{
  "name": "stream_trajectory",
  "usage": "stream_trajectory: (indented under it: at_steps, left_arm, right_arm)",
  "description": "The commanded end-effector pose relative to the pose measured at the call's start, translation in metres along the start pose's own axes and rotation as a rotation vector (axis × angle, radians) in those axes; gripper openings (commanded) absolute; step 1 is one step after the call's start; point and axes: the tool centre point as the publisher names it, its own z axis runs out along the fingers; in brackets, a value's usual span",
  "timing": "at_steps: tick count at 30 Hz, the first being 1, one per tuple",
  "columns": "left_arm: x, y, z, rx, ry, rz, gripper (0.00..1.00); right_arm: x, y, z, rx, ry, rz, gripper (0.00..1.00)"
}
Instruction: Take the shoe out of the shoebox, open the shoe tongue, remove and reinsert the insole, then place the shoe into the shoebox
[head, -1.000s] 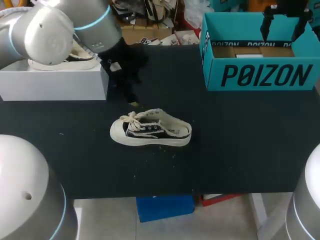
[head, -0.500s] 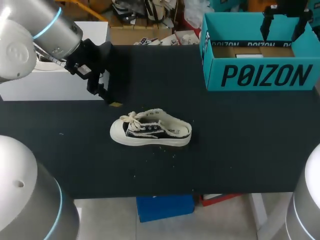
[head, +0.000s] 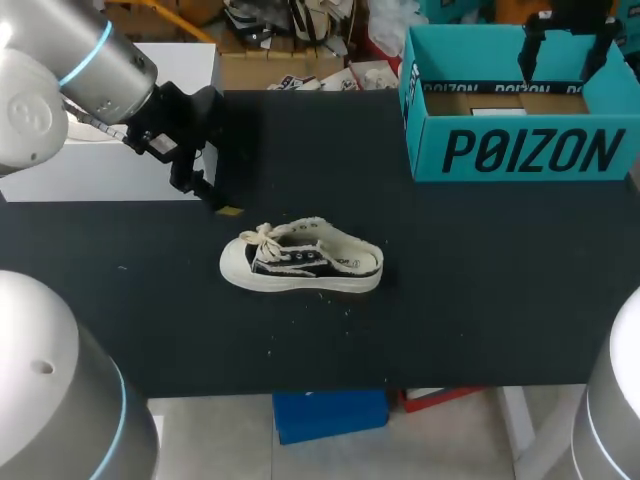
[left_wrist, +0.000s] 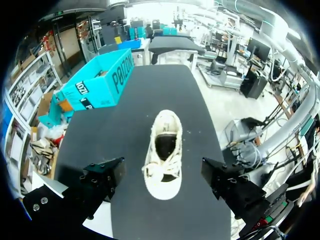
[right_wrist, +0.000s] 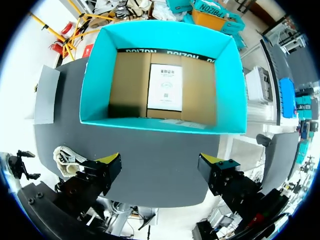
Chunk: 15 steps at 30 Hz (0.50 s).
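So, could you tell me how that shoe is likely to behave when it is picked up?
The shoe looks small and low-cut, so probably light. Its canvas upper appears soft and frayed, so a pinch would likely buckle it, while the thick sole should stay stiff. The loose laces may dangle.

Left arm: enters from the upper left of the head view, wrist angled down toward the centre.
Left hand: left of centre, fingers wide apart.
Right hand: upper right, pointing down, fingers wide apart.
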Motion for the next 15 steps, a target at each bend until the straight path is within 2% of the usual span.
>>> stream_trajectory:
  at_steps: [1,3,15]
  left_arm:
    - [0.0,0.001,0.001,0.001,-0.001,0.002,1.0]
    - [0.0,0.001,0.001,0.001,-0.001,0.002,1.0]
    - [0.0,0.001,0.001,0.001,-0.001,0.002,1.0]
  right_arm:
    - [0.052,-0.059,-0.011,-0.185,-0.161,-0.502,1.0]
    - [0.068,-0.096,-0.012,-0.182,-0.188,-0.768,1.0]
    - [0.068,-0.096,-0.012,-0.182,-0.188,-0.768,1.0]
